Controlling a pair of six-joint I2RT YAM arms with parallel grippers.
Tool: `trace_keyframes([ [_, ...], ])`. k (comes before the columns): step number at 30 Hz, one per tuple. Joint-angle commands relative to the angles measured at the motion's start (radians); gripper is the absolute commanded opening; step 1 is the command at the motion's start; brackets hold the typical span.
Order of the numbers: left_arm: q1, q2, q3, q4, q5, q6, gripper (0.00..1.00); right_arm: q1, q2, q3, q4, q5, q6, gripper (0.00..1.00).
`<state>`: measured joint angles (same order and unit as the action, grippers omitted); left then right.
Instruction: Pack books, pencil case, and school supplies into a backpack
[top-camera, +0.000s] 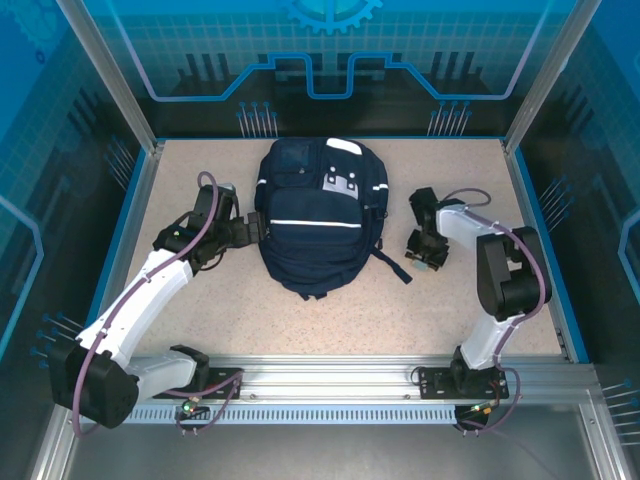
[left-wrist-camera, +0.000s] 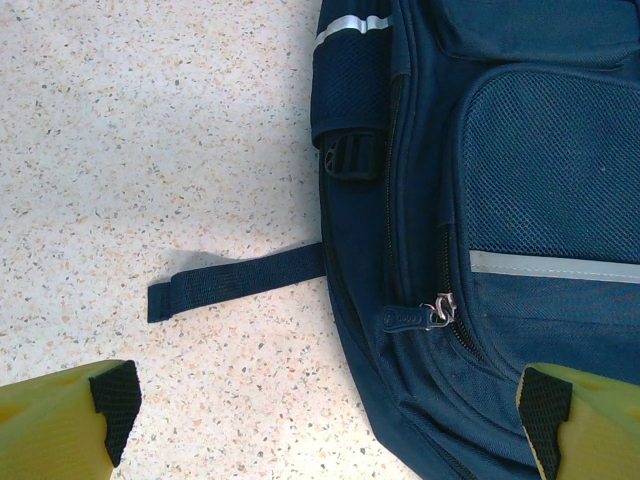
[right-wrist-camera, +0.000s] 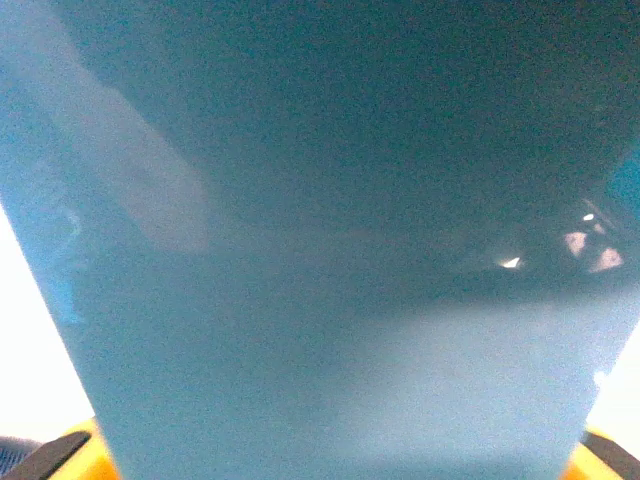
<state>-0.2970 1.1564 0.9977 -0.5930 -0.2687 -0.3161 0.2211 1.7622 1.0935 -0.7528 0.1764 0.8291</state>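
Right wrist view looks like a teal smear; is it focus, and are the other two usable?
Right wrist: a blue surface too close to focus, glare specks at its right. Left wrist: sharp and evenly lit, the backpack and its zipper crisp. Top: clear, soft shadows beside the backpack.

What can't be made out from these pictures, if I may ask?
- Right wrist view: a blurred blue surface close to the lens; what it is cannot be told.
- Top view: the right gripper is too small and dark to show its grip.
- Left wrist view: the backpack is cut off by the top, right and bottom edges.
- Top view: the backpack's fabric hides its contents.
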Motion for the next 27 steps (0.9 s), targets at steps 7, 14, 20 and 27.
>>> trace_keyframes([
  [7,0.008,0.002,-0.013,0.006,0.008,-0.017,0.99,0.217,-0.062,-0.054,-0.044,-0.003,0.080,0.41],
  [14,0.009,0.002,0.002,-0.002,0.025,-0.015,0.99,0.194,-0.069,-0.014,-0.063,-0.013,0.004,0.64],
  [20,0.009,0.002,0.005,-0.011,0.036,-0.015,0.99,0.128,-0.045,0.078,-0.085,-0.013,-0.081,0.68],
  [27,0.008,0.008,0.020,-0.020,0.064,0.015,0.99,0.081,0.039,0.157,-0.102,0.006,-0.099,0.57],
])
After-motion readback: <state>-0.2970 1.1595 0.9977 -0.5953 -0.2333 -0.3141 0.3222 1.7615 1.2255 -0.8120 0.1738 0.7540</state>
